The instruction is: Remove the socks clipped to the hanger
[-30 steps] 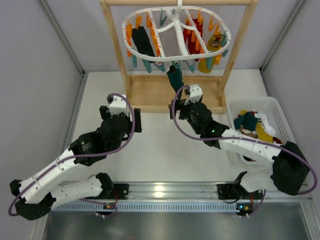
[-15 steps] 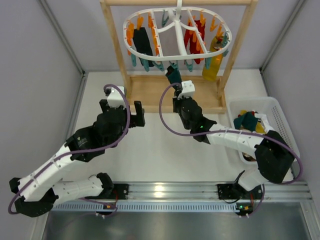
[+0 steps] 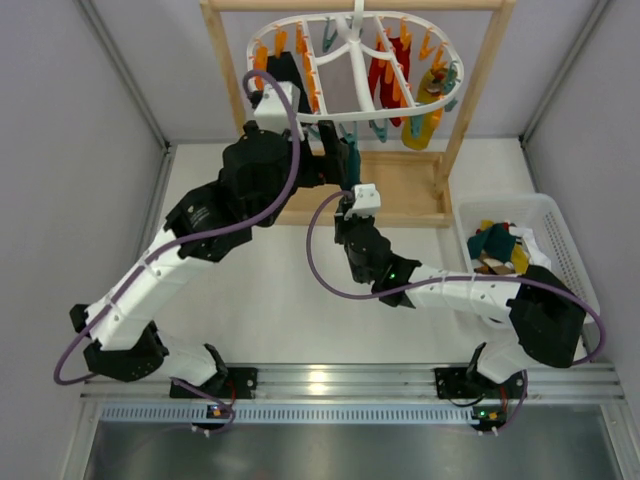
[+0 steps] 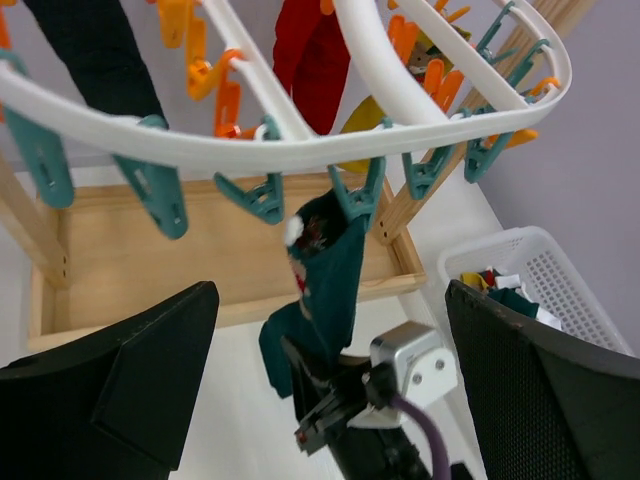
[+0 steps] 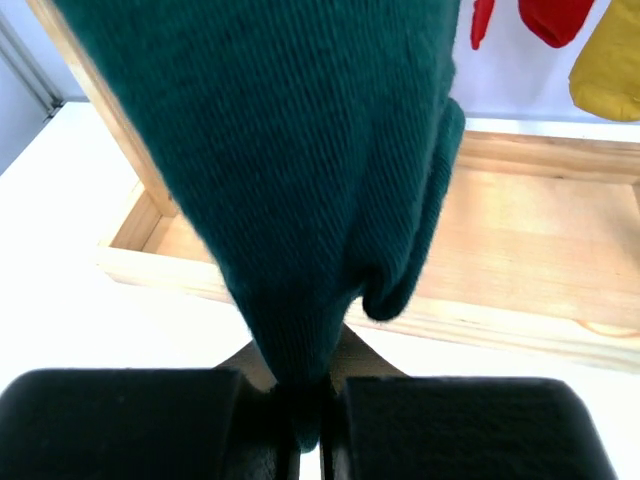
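Left arm [image 3: 190, 250] swung up from 9 o'clock to the hanger [image 4: 250, 150] at 12 o'clock. Its left gripper [image 4: 330, 300] gaped wide either side of the dark teal sock [image 4: 325, 260], which hung from a teal clip [image 4: 355, 195] on the near rim. Right gripper [image 5: 310, 410] pinched the sock's lower end tight. White basket [image 3: 560, 240] at 3 o'clock on the tabletop held loose socks [image 3: 492, 240].

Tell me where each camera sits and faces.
Top external: above and behind, looking down on hanger and table; both arms show.
Left wrist: up by the hanger, looking down between the open left gripper at the teal sock and right gripper.
Right wrist: low, facing the stand past the shut right gripper and that sock.
Shared: the teal sock.
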